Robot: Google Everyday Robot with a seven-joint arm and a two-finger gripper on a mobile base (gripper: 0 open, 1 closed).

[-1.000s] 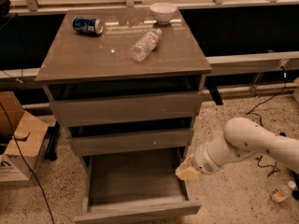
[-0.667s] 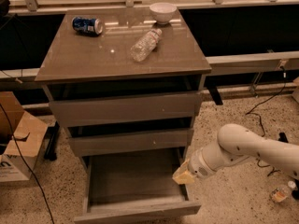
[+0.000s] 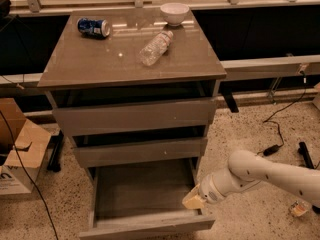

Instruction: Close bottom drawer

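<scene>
The bottom drawer (image 3: 145, 225) of the grey-brown cabinet is pulled far out, its plain grey floor (image 3: 142, 189) showing. Its wide handleless front lies along the bottom of the camera view. The two matching drawers above it, the middle drawer (image 3: 140, 151) and the top drawer (image 3: 132, 116), stand only slightly out. My gripper (image 3: 193, 200), with pale yellowish fingers on a white arm (image 3: 260, 174) coming from the right, is at the drawer's right front corner, just behind the front panel.
On the cabinet top (image 3: 90, 59) lie a blue can (image 3: 93, 27) on its side, a clear plastic bottle (image 3: 155, 47) on its side and a white bowl (image 3: 174, 13). Cardboard boxes (image 3: 17, 149) stand at the left. Cables (image 3: 280, 129) run over the speckled floor at the right.
The arm and gripper have moved down, closer to the drawer's right front corner. The drawer stands as open as before.
</scene>
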